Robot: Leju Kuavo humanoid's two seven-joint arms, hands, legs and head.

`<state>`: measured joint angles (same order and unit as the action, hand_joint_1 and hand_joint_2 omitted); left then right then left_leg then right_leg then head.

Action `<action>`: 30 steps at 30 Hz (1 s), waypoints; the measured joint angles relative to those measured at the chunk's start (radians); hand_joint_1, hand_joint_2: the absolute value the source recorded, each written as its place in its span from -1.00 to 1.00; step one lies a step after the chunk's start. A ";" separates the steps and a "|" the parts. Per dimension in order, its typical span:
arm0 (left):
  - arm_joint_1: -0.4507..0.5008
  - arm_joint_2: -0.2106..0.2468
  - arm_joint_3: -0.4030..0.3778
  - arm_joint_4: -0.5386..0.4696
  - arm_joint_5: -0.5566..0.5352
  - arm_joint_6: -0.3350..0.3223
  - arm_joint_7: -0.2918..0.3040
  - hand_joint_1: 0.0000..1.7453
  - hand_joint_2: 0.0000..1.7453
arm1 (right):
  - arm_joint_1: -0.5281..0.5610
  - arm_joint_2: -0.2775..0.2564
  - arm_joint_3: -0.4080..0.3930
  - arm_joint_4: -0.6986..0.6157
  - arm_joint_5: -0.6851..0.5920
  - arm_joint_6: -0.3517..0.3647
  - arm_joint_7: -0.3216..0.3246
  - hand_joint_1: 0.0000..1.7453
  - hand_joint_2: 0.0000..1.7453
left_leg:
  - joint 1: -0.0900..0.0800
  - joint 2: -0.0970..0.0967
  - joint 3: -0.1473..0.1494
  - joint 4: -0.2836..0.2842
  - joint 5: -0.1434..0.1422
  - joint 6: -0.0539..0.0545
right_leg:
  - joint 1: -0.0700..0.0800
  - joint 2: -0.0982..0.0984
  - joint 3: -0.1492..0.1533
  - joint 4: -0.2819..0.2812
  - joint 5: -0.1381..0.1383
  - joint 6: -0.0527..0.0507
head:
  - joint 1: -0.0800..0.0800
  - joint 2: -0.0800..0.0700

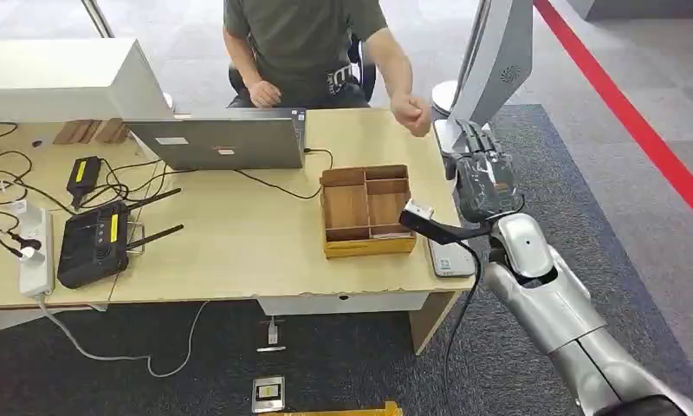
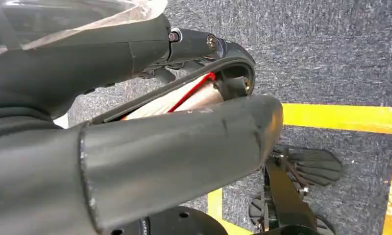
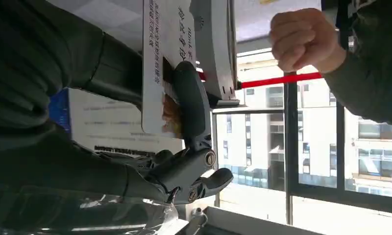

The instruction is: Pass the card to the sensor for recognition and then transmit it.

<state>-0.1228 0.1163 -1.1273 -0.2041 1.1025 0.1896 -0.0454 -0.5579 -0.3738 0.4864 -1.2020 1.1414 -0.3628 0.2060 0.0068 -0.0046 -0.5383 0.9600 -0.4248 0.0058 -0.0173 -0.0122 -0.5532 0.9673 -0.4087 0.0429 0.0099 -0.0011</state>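
While the right hand (image 1: 484, 182) holds the card (image 3: 165, 54) up beside the table's (image 1: 239, 251) far right corner, a person's fist (image 1: 412, 113) hangs near.
Its fingers (image 3: 189, 105) are closed over the white printed card, pressing it flat; the grey sensor stand (image 1: 495, 61) rises just beyond. A wooden tray (image 1: 365, 212) sits on the table beside the hand. Whether the left hand (image 2: 135, 147), above carpet, is open or closed cannot be told.
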 joint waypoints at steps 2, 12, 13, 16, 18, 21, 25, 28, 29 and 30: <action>0.000 0.000 0.000 0.000 0.000 0.000 0.000 -1.00 -1.00 | 0.007 -0.001 -0.001 0.000 -0.003 0.001 0.000 1.00 1.00 | 0.000 0.000 0.000 0.000 0.000 0.000 | 0.000 0.000 0.000 0.000 0.000 0.000 | 0.000 0.000; 0.000 0.001 -0.001 0.000 -0.004 -0.001 0.006 -1.00 -1.00 | 0.036 -0.009 0.002 0.064 -0.068 -0.047 -0.019 1.00 1.00 | 0.000 0.000 -0.001 0.000 0.000 0.000 | 0.000 0.000 0.000 0.000 0.000 0.000 | 0.000 0.000; 0.000 0.001 -0.001 0.000 -0.005 -0.001 0.006 -1.00 -1.00 | 0.037 -0.009 0.006 0.084 -0.074 -0.056 -0.022 1.00 1.00 | 0.000 0.000 -0.001 0.000 0.000 0.000 | 0.000 0.000 0.000 0.000 0.000 0.000 | 0.000 0.000; -0.001 0.001 -0.001 0.000 -0.005 -0.001 0.004 -1.00 -1.00 | 0.041 -0.009 0.012 0.128 -0.091 -0.069 -0.027 1.00 1.00 | 0.000 0.000 -0.001 0.000 0.000 0.000 | 0.000 0.000 0.000 0.000 0.000 0.000 | 0.000 0.000; -0.001 0.001 -0.001 0.000 -0.008 -0.001 0.003 -1.00 -1.00 | 0.042 -0.008 0.017 0.163 -0.105 -0.077 -0.033 1.00 1.00 | 0.000 0.000 -0.001 0.000 0.000 0.000 | 0.000 0.000 0.000 0.000 0.000 0.000 | 0.000 0.000; -0.001 0.002 -0.002 0.000 -0.008 -0.001 0.003 -1.00 -1.00 | 0.045 -0.005 0.026 0.210 -0.117 -0.092 -0.035 1.00 1.00 | 0.000 0.000 -0.001 0.000 0.000 0.000 | 0.000 0.000 -0.001 0.000 0.000 0.000 | 0.000 0.000; -0.001 0.003 -0.003 0.000 -0.009 -0.001 0.003 -1.00 -1.00 | 0.050 0.000 0.035 0.259 -0.126 -0.101 -0.043 1.00 1.00 | 0.000 0.000 -0.001 0.000 0.000 0.000 | 0.000 0.000 -0.001 0.000 0.000 0.000 | 0.000 0.000; -0.001 0.005 -0.006 0.000 -0.009 -0.001 0.004 -1.00 -1.00 | 0.052 0.006 0.045 0.295 -0.139 -0.105 -0.054 1.00 1.00 | 0.000 0.000 -0.001 0.000 0.000 0.000 | 0.000 0.000 -0.001 0.000 0.000 0.000 | 0.000 0.000; -0.001 0.005 -0.006 0.000 -0.008 -0.001 0.005 -1.00 -1.00 | 0.053 0.008 0.047 0.301 -0.142 -0.105 -0.055 1.00 1.00 | 0.000 0.000 -0.001 0.000 0.000 0.000 | 0.000 0.000 -0.001 0.000 0.000 0.000 | 0.000 0.000; -0.001 0.005 -0.006 0.000 -0.008 -0.001 0.006 -1.00 -1.00 | 0.053 0.010 0.051 0.309 -0.143 -0.105 -0.056 1.00 1.00 | 0.000 0.000 -0.001 0.000 0.000 0.000 | 0.000 0.000 -0.001 0.000 0.000 0.000 | 0.000 0.000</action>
<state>-0.1234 0.1217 -1.1337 -0.2041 1.0945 0.1888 -0.0393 -0.5044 -0.3639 0.5371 -0.8930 0.9987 -0.4681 0.1503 0.0068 -0.0046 -0.5398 0.9599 -0.4249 0.0058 -0.0173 -0.0122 -0.5545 0.9672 -0.4087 0.0429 0.0103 -0.0011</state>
